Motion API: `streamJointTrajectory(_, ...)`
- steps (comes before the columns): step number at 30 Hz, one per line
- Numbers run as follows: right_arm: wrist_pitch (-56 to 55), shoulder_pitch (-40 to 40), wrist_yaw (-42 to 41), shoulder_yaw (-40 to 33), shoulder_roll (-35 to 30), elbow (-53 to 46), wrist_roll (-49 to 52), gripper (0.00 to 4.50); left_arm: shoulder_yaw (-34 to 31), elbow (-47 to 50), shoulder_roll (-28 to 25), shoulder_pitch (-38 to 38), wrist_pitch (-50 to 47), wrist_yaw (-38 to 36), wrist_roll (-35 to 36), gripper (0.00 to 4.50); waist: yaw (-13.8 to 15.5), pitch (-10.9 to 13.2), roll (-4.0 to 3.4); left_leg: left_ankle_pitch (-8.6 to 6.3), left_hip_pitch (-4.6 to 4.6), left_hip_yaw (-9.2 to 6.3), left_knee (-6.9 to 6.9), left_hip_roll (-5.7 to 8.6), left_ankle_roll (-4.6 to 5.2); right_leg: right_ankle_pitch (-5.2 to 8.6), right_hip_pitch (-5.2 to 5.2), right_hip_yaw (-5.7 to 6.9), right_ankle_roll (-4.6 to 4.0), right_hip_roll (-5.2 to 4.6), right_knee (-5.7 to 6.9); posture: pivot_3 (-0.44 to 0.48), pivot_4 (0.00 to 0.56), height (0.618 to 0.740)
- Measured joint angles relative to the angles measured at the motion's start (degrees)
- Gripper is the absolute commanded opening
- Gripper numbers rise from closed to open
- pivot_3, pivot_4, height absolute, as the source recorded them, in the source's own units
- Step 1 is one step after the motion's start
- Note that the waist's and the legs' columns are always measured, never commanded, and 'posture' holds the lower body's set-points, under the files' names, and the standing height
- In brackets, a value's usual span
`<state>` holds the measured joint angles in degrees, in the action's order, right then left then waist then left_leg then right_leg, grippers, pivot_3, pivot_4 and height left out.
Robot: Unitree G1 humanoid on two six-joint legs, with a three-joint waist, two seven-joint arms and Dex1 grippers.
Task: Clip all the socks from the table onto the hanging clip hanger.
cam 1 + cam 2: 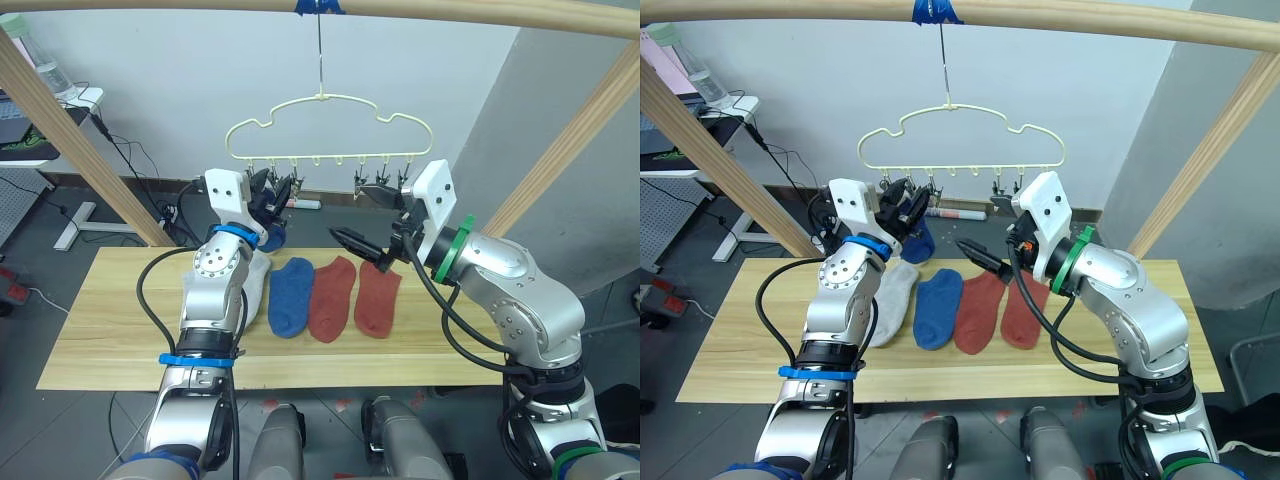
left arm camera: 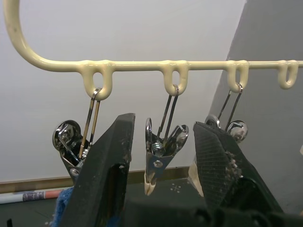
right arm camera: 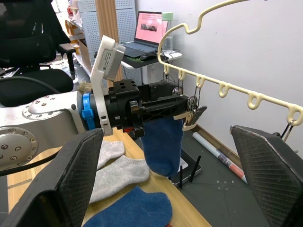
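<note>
Blue knit hangs from the leftmost clip beside the left gripper [image 1: 908, 208], whose fingers [image 2: 106, 175] straddle another metal clip [image 2: 158, 158] on the clip hanger [image 1: 330, 125]; they pinch no sock at that clip. The right gripper [image 3: 165, 189] hovers just right of it, fingers spread wide and empty. On the counter [image 1: 100, 330] lie two grey socks [image 1: 890, 300], another blue sock [image 1: 291, 296] and two rust red socks [image 1: 355, 298]. I judge the sock may slip free if released before the clip bites, and the hanger, dangling from the wooden rail [image 1: 450, 12], could swing away when pushed. Neighbouring clips crowd the approach.
</note>
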<state>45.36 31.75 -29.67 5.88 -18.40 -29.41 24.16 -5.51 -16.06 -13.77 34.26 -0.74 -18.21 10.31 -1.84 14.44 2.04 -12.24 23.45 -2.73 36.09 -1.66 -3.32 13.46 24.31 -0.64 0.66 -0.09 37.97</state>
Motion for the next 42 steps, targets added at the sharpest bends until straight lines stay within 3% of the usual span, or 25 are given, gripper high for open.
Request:
streamJointTrajectory(6, 0.0, 0.0, 0.4, 0.0, 0.0, 0.0, 0.0, 4.5, 0.0, 0.0, 0.0, 0.1, 0.2, -0.2, -0.1, 0.57, 0.0, 0.0, 0.0, 0.0, 0.0, 0.0, 0.0, 0.0, 0.0, 0.0, 0.0, 0.0, 0.0, 0.0, 0.0, -0.051, 0.231, 0.74)
streamJointTrajectory(10, 0.0, 0.0, 0.6, 0.0, 0.0, 0.0, 0.0, 4.5, 0.0, 0.0, 0.0, 0.1, 0.2, -0.4, -0.1, 0.49, 0.0, 0.0, 0.0, 0.0, 0.0, 0.0, 0.0, 0.0, 0.0, 0.0, 0.0, 0.0, 0.0, 0.0, 0.0, -0.049, 0.229, 0.74)
streamJointTrajectory(14, 0.0, 0.0, 0.7, 0.0, 0.0, 0.0, 0.1, 4.5, 0.0, 0.0, 0.0, 0.1, 0.2, -0.5, -0.1, 0.11, 0.0, 0.0, 0.0, 0.0, 0.0, 0.0, 0.0, 0.0, 0.0, 0.0, 0.0, 0.0, 0.0, 0.0, 0.0, -0.041, 0.23, 0.74)
streamJointTrajectory(22, -1.8, -2.1, -0.3, 2.7, -4.0, 4.7, -3.0, 4.5, -0.1, 2.8, -2.0, 0.2, -5.3, -2.4, 1.1, 0.09, 0.0, 0.0, 0.0, 0.0, 0.0, 0.01, 0.0, 0.0, 0.0, 0.0, 0.0, -0.01, 0.0, 0.0, 0.01, -0.026, 0.231, 0.74)
streamJointTrajectory(25, -2.8, -2.0, -2.0, 6.3, -8.1, 9.5, -6.8, 4.5, -0.2, 6.8, -3.6, 0.1, -12.9, -4.0, 3.8, 0.09, 0.0, 0.0, 0.0, 0.0, 0.0, 0.01, 0.0, 0.01, 0.0, 0.0, 0.0, 0.0, 0.0, 0.0, 0.0, -0.016, 0.229, 0.74)
streamJointTrajectory(30, -7.3, -1.2, -6.1, 13.1, -10.5, 25.5, -13.6, 4.5, -1.9, 16.6, -10.2, 0.3, -35.1, -8.7, 14.3, 0.09, -0.3, 0.0, 0.0, 0.0, -0.03, 0.01, -0.03, -0.05, 0.0, 0.01, 0.02, -0.01, 0.0, 0.07, 0.02, 0.002, 0.231, 0.74)
streamJointTrajectory(37, -17.1, 9.7, -8.5, 16.6, -3.0, 53.7, -20.6, 4.5, -8.6, 16.6, -18.0, 6.7, -64.8, -13.7, 30.3, 0.09, -1.4, 0.0, 0.03, 0.0, -0.17, 0.01, -0.04, -0.07, 0.01, 0.01, -0.06, -0.02, 0.0, 0.13, 0.06, 0.007, 0.236, 0.74)
streamJointTrajectory(42, -23.6, 14.0, -7.4, 16.1, 1.2, 70.2, -23.8, 4.5, -11.9, 14.4, -18.3, 8.9, -72.7, -13.0, 34.0, 0.09, -1.3, 0.0, 0.03, -0.01, -0.12, 0.11, -0.06, -0.03, -0.01, 0.01, -0.04, -0.12, 0.0, 0.04, 0.01, -0.002, 0.239, 0.74)
